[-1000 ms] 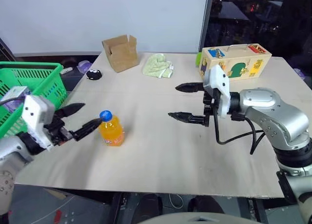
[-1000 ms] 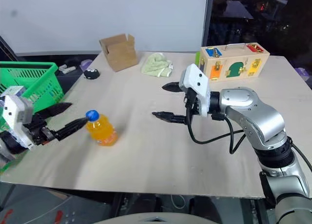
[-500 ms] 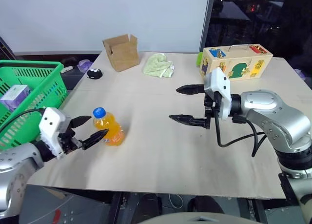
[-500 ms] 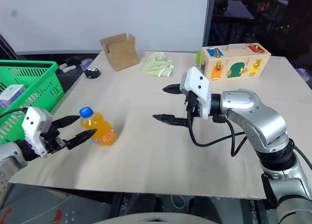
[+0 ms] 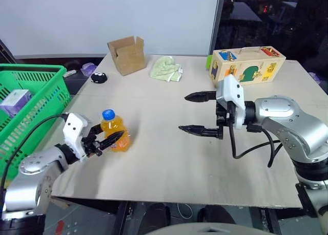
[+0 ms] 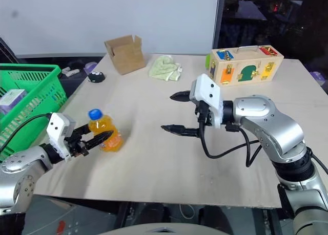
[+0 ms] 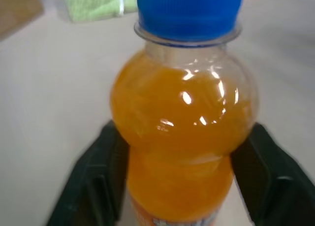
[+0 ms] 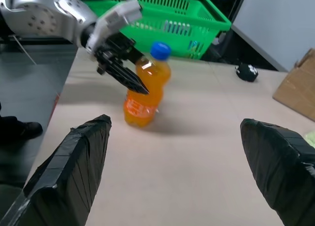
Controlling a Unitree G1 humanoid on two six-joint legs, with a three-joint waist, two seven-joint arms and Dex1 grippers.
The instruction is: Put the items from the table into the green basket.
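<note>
Between the left gripper's (image 5: 105, 141) fingers, the bottle (image 5: 115, 136)

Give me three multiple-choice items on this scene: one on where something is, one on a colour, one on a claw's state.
1. Where does the orange drink bottle stand?
A. in the green basket
B. on the table, between the left claw's fingers
C. on the wooden latch box

2. What colour is the bottle's cap?
A. red
B. white
C. blue

3. How is the right claw?
A. open, holding nothing
B. shut on the green cloth
C. shut on the cardboard box

Key: 1 B, the left claw brackets the bottle on the table, outside the green basket. 2 C, the left wrist view shows a blue cap. 3 A, its fingers stand wide apart over bare table.
</note>
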